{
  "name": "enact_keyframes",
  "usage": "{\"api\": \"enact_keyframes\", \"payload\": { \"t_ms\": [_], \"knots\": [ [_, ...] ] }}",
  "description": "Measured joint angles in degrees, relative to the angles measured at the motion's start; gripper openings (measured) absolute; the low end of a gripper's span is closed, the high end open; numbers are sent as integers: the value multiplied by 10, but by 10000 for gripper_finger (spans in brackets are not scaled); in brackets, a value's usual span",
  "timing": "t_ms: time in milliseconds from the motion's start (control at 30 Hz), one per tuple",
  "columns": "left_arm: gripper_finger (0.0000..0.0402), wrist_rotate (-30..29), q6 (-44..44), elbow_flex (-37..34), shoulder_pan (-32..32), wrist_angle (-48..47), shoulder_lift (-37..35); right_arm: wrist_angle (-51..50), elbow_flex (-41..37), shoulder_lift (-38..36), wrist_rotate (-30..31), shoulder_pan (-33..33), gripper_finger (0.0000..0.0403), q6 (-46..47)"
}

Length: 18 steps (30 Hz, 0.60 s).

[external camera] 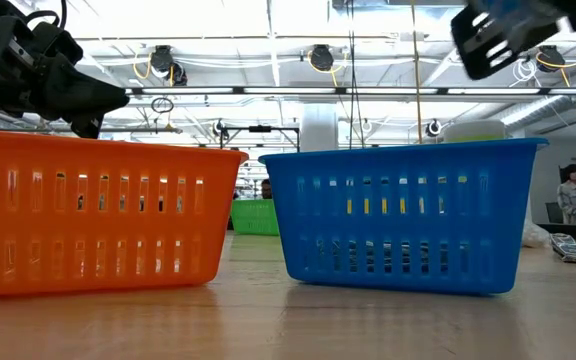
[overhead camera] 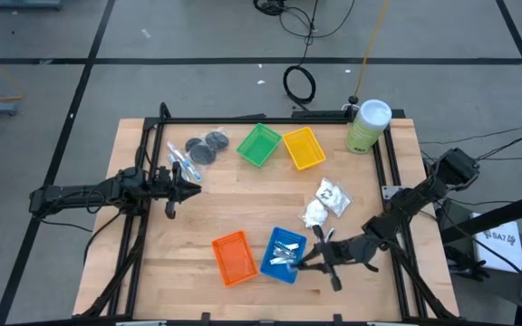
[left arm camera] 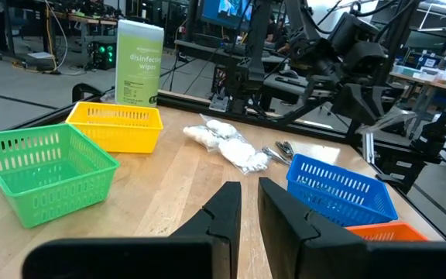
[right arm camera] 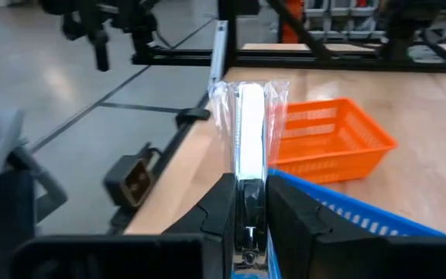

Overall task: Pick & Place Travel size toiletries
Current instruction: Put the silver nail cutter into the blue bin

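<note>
Clear plastic crinkles between the 2 fingers of the right hand (right arm camera: 249,203), which is clenched on 1 slim stick packet (right arm camera: 248,132) standing upright out of its grip. In the high view this right hand (overhead camera: 320,256) hangs just off the right rim of the blue tray (overhead camera: 270,265), and the tray already carries a few silvery toiletries (overhead camera: 285,253) right beside the fingertips. From the right wrist, the blue rim (right arm camera: 339,208) lies directly under the hand and the orange tray (right arm camera: 331,139) sits just past it.

Off behind the right hand, toward the far side of the bench (overhead camera: 243,199), 2 white packets (overhead camera: 326,203) lie touching each other; the left wrist view shows the same packets (left arm camera: 224,144) and some silver pieces (left arm camera: 281,151) near the blue tray (left arm camera: 339,190).

The left hand (overhead camera: 187,188) waits over the left part of the bench with its fingers (left arm camera: 224,213) released, a narrow empty gap between them. Just beside its tip lie more stick packets (overhead camera: 179,161), and a little farther on the dark grey discs (overhead camera: 206,146). Ahead of it stand the green tray (left arm camera: 37,170), the yellow tray (left arm camera: 118,125) and a pale green canister (left arm camera: 138,62).

The low view shows the orange tray (external camera: 93,215) and blue tray (external camera: 403,215) standing side by side, apart.
</note>
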Motion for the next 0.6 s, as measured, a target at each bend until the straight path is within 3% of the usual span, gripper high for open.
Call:
{"api": "enact_keyframes", "payload": {
  "t_ms": [267, 467, 600],
  "knots": [
    [44, 0, 0, 0, 0, 0, 0, 76, 0, 40, 0, -11, 50, 17],
    [44, 0, 0, 0, 0, 0, 0, -10, 51, 40, 14, -11, 50, 29],
    [44, 0, 0, 0, 0, 0, 0, -142, 119, 40, 32, -10, 50, 62]
  ]
}}
